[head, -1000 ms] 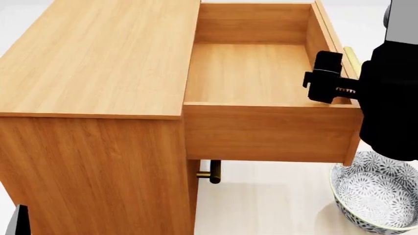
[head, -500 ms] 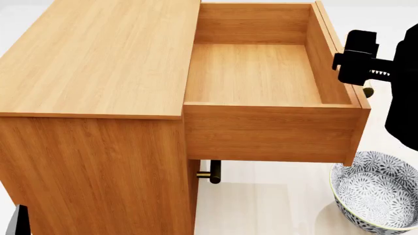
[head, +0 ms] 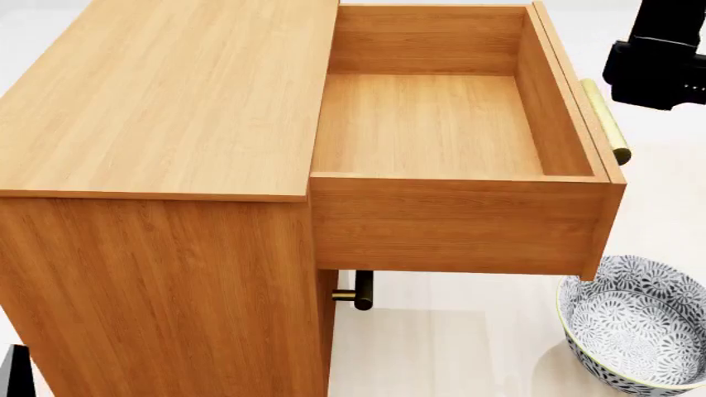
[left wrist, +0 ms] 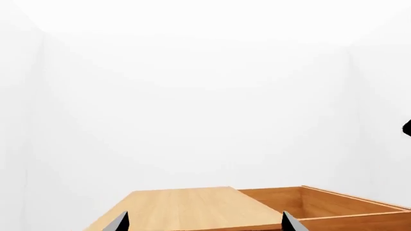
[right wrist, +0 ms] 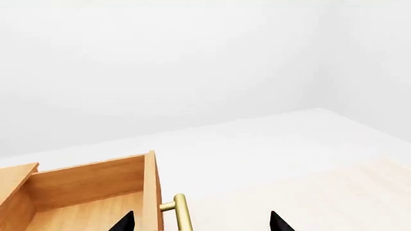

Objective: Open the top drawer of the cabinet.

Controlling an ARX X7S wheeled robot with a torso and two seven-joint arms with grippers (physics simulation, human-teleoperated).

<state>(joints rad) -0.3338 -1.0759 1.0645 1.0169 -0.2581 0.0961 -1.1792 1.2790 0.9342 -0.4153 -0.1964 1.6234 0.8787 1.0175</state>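
The top drawer (head: 441, 124) stands pulled out of the cabinet (head: 165, 99), empty. Right hand (right wrist: 200, 222) spread wide near its handle (head: 604, 120); left hand (left wrist: 202, 222) wide too.

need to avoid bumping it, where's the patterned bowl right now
In the head view the bowl sits on the tabletop at lower right, just below the front corner of the pulled-out top drawer, beside the cabinet.

no readable text, labels, brands, numbers or signs
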